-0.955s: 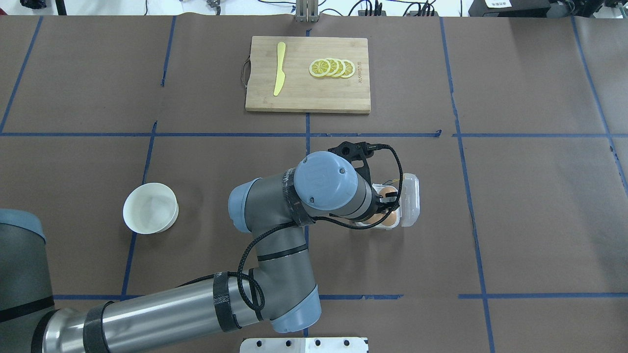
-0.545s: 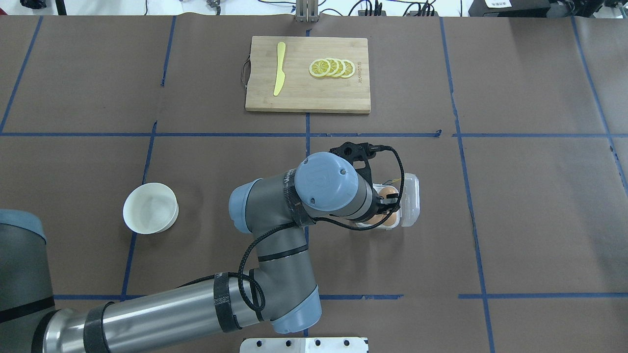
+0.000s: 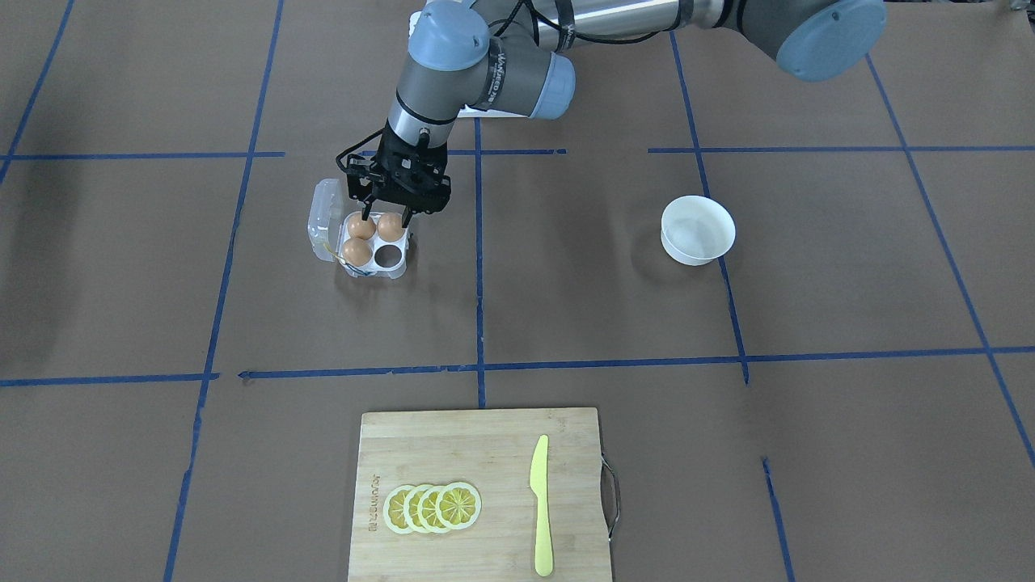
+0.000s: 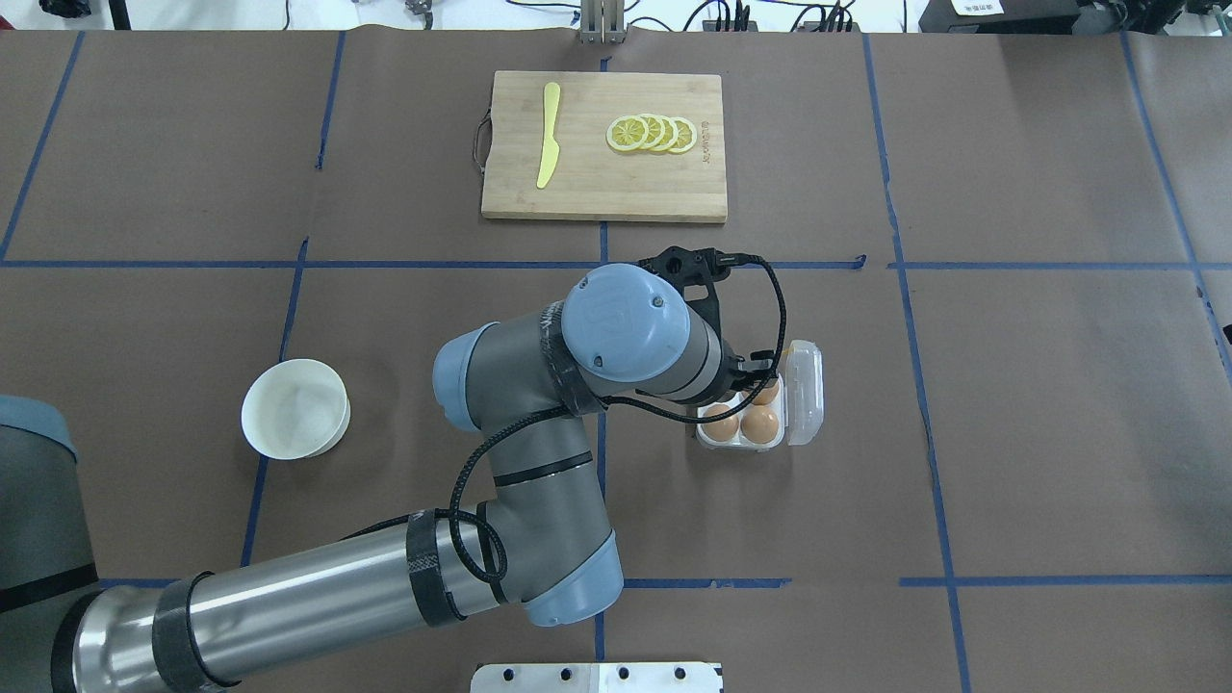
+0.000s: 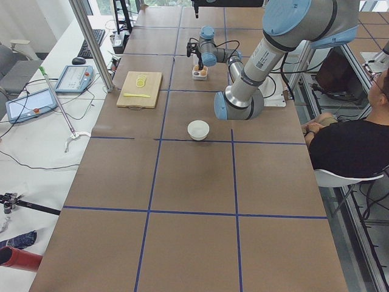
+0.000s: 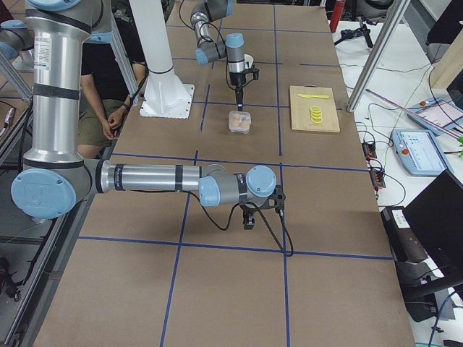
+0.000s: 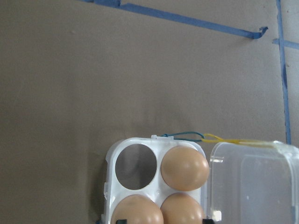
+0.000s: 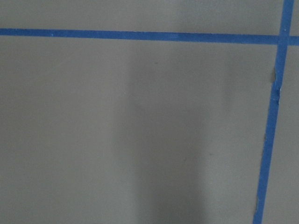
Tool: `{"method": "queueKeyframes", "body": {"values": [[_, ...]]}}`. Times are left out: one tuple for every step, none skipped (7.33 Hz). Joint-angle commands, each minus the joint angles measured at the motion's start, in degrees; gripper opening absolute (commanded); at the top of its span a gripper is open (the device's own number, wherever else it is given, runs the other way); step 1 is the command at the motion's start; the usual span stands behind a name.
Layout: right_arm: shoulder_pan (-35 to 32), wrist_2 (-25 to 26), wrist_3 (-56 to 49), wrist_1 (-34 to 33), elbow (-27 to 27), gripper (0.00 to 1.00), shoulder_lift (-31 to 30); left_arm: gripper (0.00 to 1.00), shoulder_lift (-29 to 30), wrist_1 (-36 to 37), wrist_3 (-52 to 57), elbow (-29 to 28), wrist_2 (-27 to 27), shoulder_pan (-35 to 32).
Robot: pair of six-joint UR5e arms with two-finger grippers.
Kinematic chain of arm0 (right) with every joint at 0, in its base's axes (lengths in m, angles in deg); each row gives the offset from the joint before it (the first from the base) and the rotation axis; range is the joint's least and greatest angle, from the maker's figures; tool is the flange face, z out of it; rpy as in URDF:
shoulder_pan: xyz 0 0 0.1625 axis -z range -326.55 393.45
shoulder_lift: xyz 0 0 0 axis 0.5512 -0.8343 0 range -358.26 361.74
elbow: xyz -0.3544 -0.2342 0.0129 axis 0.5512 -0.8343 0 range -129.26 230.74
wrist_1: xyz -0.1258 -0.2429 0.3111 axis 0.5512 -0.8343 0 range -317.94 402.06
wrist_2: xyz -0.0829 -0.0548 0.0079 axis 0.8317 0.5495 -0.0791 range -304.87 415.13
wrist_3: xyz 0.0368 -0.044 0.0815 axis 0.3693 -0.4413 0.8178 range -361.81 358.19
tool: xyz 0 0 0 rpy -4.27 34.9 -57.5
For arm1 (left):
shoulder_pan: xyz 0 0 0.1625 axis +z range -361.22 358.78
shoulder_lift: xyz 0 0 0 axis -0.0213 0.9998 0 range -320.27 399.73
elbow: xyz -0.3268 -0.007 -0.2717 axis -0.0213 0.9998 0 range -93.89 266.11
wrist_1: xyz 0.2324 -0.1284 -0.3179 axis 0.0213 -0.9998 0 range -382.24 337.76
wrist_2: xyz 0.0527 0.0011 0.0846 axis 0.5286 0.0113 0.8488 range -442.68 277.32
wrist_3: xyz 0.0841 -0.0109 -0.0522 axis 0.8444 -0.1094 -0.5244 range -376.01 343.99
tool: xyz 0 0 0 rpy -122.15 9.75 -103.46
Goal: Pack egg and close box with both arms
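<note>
The clear box [image 3: 374, 242] stands open on the table, its lid [image 3: 323, 217] folded back to the side. It holds three brown eggs [image 3: 390, 226], and one cell [image 3: 390, 255] is empty. My left gripper [image 3: 386, 217] is open, pointing down just above the row of eggs nearest my base, and holds nothing. The left wrist view shows the eggs [image 7: 184, 168], the empty cell [image 7: 135, 161], the lid [image 7: 254, 182] and the yellow string [image 7: 233, 140]. My right gripper [image 6: 248, 220] hangs low over bare table far from the box; it is open.
A white bowl [image 4: 295, 408] stands to the left of my left arm. A wooden cutting board [image 4: 603, 144] with a yellow knife [image 4: 548, 135] and lemon slices [image 4: 652, 134] lies at the far side. A seated person [image 5: 349, 146] is beside the table.
My left wrist has lifted and shifted left and away from the box, uncovering the two near eggs. The box and bowl have not moved.
</note>
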Motion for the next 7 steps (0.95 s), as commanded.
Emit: {"method": "queueKeyframes", "body": {"values": [[7.74,0.56,21.29,15.72,0.13,1.0,0.67,0.62,-4.07,3.66,2.95,7.06,-3.77,-3.3],[13.61,2.83,37.0,24.77,0.13,1.0,2.51,0.62,-8.1,7.52,6.89,13.1,-4.49,-5.4],[21.76,9.38,51.42,31.82,0.65,1.0,4.7,0.62,-11.62,8.69,10.49,16.29,-4.59,-7.16],[29.5,16.23,63.05,36.5,1.26,1.0,7.42,0.62,-13.74,8.7,13.05,17.8,-5.37,-9.79],[37.14,22.74,73.26,36.81,3.71,1.0,10.84,0.62,-15.59,8.7,16.47,18.6,-8.42,-12.43],[42.88,29.33,78.93,35.77,4.77,1.0,15.31,0.62,-17.96,8.7,20.77,19.31,-9.15,-14.89],[44.07,31.57,81.25,30.71,5.39,1.0,21.19,0.62,-19.38,8.53,25.43,19.4,-9.24,-16.83]]}}
